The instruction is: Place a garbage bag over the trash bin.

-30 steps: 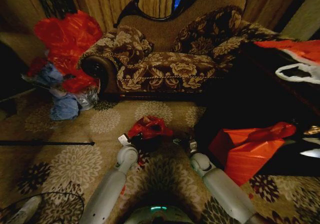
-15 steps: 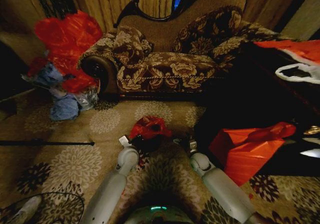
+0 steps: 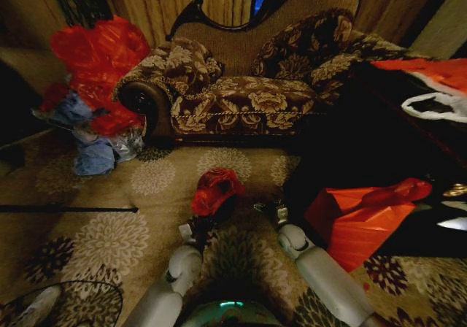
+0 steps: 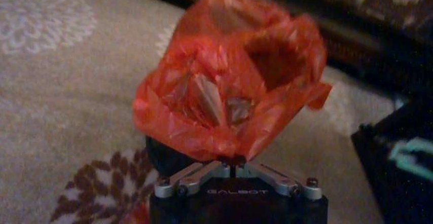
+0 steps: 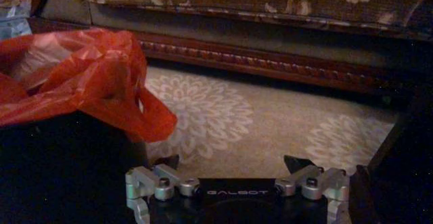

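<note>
Bag status: we have pulled our left end effector (image 4: 233, 169) back, clamped on the garbage bag (image 3: 215, 188) bunched over the trash bin (image 5: 64, 168); rim covered; right end effector (image 5: 233, 164) apart beside it

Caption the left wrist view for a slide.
Left pincer shut on the red garbage bag bunched above the black trash bin.

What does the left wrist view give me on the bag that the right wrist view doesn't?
Left wrist view: the left gripper shut on the garbage bag, its fingers pinching the lower edge, the bag's mouth open. Right wrist view: the right gripper open and holding nothing beside the trash bin, with the sofa base beyond. Both show the red bag bunched atop the black bin on the floral carpet.
</note>
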